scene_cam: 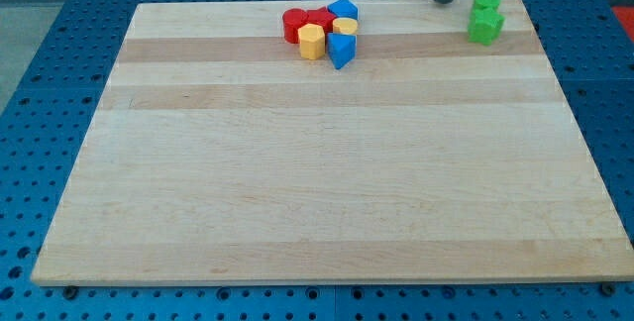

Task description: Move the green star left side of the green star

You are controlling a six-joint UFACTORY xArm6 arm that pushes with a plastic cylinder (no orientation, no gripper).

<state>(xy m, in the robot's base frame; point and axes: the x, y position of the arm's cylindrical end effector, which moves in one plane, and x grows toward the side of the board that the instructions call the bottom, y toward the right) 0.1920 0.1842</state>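
A green star [485, 28] sits near the view's top right of the wooden board [327, 182]. A second green block [486, 3], rounded in shape, touches it just above, at the board's top edge. My tip [444, 0] stands at the board's top edge, a little to the left of the rounded green block and up-left of the green star, with a small gap to both.
A tight cluster sits at the view's top centre: two red blocks [294, 24] [319, 18], two yellow blocks [312, 41] [345, 27] and two blue blocks [343, 9] [340, 51]. A blue perforated table [59, 83] surrounds the board.
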